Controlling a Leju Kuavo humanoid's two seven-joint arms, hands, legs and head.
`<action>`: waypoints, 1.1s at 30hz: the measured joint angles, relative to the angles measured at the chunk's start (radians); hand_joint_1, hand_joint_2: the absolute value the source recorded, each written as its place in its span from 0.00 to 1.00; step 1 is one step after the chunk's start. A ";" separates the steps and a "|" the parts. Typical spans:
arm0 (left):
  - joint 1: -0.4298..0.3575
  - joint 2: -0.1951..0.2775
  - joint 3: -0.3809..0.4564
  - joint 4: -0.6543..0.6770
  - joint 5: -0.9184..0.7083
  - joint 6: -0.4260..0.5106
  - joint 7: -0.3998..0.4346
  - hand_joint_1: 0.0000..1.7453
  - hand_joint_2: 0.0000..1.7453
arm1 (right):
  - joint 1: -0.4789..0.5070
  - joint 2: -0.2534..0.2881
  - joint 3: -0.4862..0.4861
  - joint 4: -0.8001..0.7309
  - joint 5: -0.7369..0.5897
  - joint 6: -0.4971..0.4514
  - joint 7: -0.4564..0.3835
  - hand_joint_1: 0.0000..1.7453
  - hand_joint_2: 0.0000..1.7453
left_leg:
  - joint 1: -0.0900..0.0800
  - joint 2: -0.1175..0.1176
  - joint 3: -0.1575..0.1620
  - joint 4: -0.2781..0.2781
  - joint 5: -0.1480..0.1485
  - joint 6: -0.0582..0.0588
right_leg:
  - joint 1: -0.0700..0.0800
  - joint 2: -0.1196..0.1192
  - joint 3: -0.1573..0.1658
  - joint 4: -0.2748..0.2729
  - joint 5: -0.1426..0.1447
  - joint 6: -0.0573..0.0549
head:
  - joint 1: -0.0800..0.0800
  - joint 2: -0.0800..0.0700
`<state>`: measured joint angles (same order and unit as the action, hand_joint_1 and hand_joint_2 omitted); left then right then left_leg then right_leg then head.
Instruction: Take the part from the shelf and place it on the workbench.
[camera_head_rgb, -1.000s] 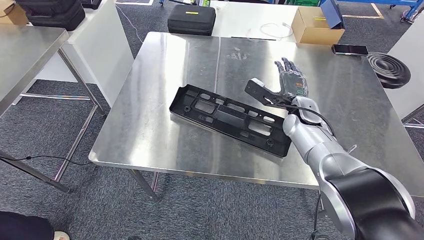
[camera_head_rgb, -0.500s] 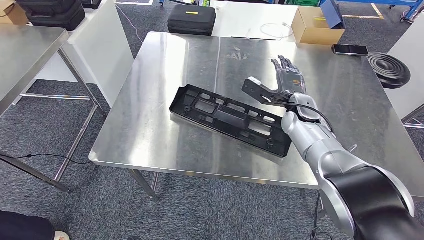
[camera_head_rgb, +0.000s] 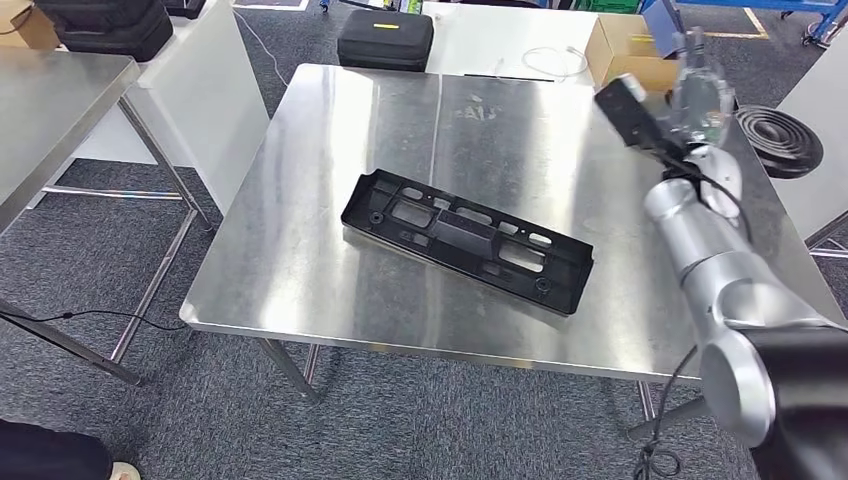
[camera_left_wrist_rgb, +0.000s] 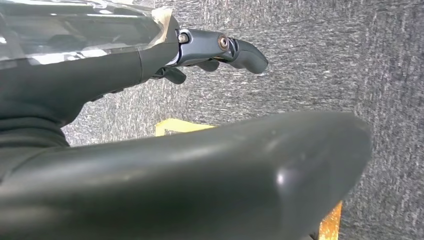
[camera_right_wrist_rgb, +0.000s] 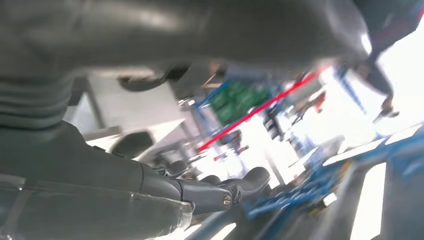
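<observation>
head view: part (camera_head_rgb: 467, 241) flat mid-workbench (camera_head_rgb: 320, 150), right hand (camera_head_rgb: 697, 92) raised, empty.

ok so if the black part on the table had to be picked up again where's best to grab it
Probably the black part's near-right end, coming from the right hand's side. It lies flat and slanted on the steel table, so fingers could hook one of its cut-out openings or pinch the long edge.

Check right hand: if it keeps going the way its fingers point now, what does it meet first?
Likely the cardboard box beyond the table's far edge: the right hand is raised, fingers aimed that way. Depth is unclear, so it may pass above it.
</observation>
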<state>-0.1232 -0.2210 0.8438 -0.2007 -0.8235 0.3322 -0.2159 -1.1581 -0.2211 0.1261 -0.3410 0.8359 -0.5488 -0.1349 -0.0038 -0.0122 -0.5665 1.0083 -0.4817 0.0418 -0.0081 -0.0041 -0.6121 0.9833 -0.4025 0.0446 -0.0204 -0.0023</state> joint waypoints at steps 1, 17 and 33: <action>0.003 0.002 0.000 0.000 0.000 -0.002 -0.003 0.00 0.25 | -0.001 -0.031 -0.028 -0.004 -0.021 -0.003 -0.008 0.00 1.00 | -0.001 -0.001 0.000 0.000 0.000 0.000 | 0.000 -0.001 0.000 0.000 -0.001 0.001 | 0.000 0.000; 0.034 0.018 0.019 0.000 0.005 -0.009 -0.030 0.00 1.00 | 0.494 -0.414 -0.570 0.005 -0.401 -0.061 -0.155 0.00 1.00 | -0.003 -0.011 0.005 -0.001 -0.010 0.012 | -0.003 -0.011 0.011 -0.001 -0.011 0.017 | -0.001 0.000; 0.043 0.023 0.046 0.000 0.017 0.011 -0.034 0.00 1.00 | 0.912 -0.344 -0.918 0.031 -0.556 -0.090 -0.157 0.00 1.00 | -0.002 -0.014 0.012 -0.001 -0.014 0.010 | -0.002 -0.014 0.019 -0.001 -0.017 0.017 | 0.000 0.000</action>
<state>-0.0804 -0.1978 0.8894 -0.2007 -0.8065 0.3431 -0.2496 -0.2457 -0.5651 -0.7915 -0.3100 0.2798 -0.6387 -0.2922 -0.0061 -0.0265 -0.5544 1.0068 -0.4960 0.0521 -0.0100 -0.0182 -0.5935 0.9820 -0.4196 0.0615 -0.0209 -0.0023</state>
